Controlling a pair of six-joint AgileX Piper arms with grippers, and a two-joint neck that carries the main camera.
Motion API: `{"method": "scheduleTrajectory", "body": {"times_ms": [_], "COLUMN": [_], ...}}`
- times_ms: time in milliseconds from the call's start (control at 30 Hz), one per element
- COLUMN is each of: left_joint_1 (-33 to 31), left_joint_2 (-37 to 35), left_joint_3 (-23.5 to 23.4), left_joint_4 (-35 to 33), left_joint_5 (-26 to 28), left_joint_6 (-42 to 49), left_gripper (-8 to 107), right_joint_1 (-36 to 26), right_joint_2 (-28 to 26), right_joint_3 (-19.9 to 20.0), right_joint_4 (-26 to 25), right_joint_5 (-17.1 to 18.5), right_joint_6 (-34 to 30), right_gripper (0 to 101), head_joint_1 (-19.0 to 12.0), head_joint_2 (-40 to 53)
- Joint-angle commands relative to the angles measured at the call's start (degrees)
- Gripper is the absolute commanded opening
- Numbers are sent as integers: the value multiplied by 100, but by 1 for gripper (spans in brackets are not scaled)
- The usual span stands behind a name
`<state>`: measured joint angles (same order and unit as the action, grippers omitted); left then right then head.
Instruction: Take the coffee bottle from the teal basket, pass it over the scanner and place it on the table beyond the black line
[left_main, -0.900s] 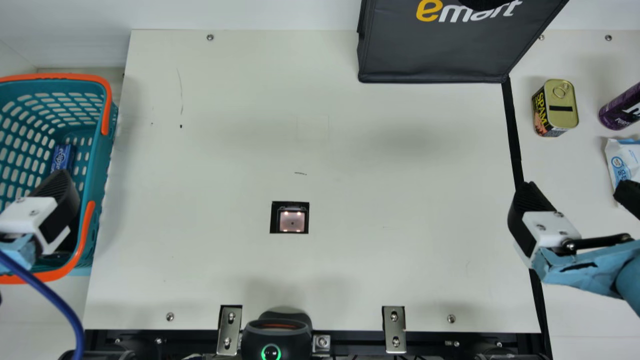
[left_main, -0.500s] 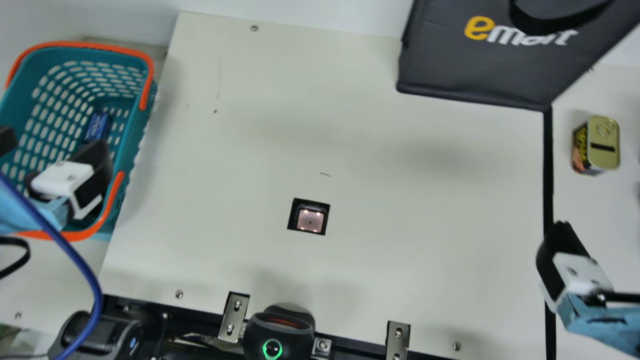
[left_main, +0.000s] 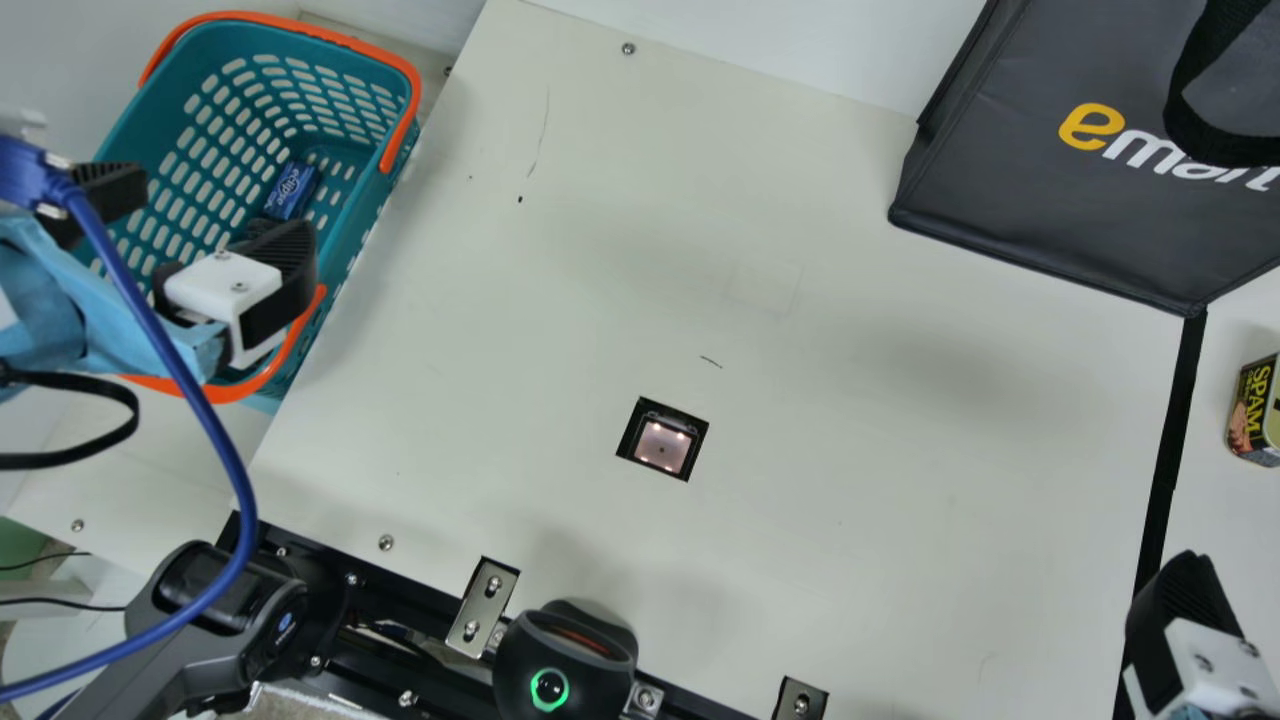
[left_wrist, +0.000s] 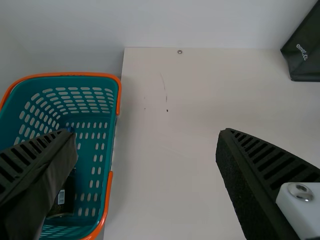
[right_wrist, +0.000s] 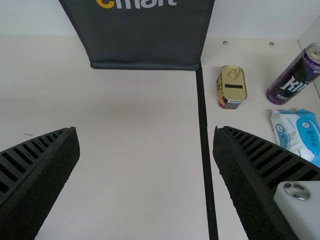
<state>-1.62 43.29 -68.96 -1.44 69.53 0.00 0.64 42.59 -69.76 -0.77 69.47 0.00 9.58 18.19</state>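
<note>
Main view: the camera has turned, bringing in more of the teal basket (left_main: 350, 245). The left gripper (left_main: 222, 205) hangs above it; the right gripper (left_main: 1185, 610) is well apart from it. Left wrist view: fingers wide apart, holding nothing; inside the basket, partly hidden, lies a dark item, probably the coffee bottle (left_wrist: 64, 200). Right wrist view: fingers wide open, gripping nothing.

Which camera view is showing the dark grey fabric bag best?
The main view, because the bag shows its black handle and bottom edge there. Right wrist view: lower front, cut above. Left wrist view: one lower corner.
</note>
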Motion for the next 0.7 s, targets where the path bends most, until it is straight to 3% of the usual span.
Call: {"method": "scheduleTrajectory", "body": {"times_ms": [0,400,667], "left_joint_1": [0,41,690], "left_joint_2": [0,14,111], "left_joint_3": [0,11,94], "left_joint_4": [0,15,-92], "left_joint_5": [0,-16,-100], "left_joint_6": [0,-42,-562], "left_gripper": [90,90,90], "right_joint_1": [0,0,0], "right_joint_2": [0,0,0], "right_joint_3": [0,0,0], "right_joint_4": [0,0,0], "right_joint_5": [0,6,6], "right_joint_6": [0,0,0], "right_gripper": [95,95,95], "head_joint_1": [-166,-166,-166], "head_joint_2": [23,23,23]}}
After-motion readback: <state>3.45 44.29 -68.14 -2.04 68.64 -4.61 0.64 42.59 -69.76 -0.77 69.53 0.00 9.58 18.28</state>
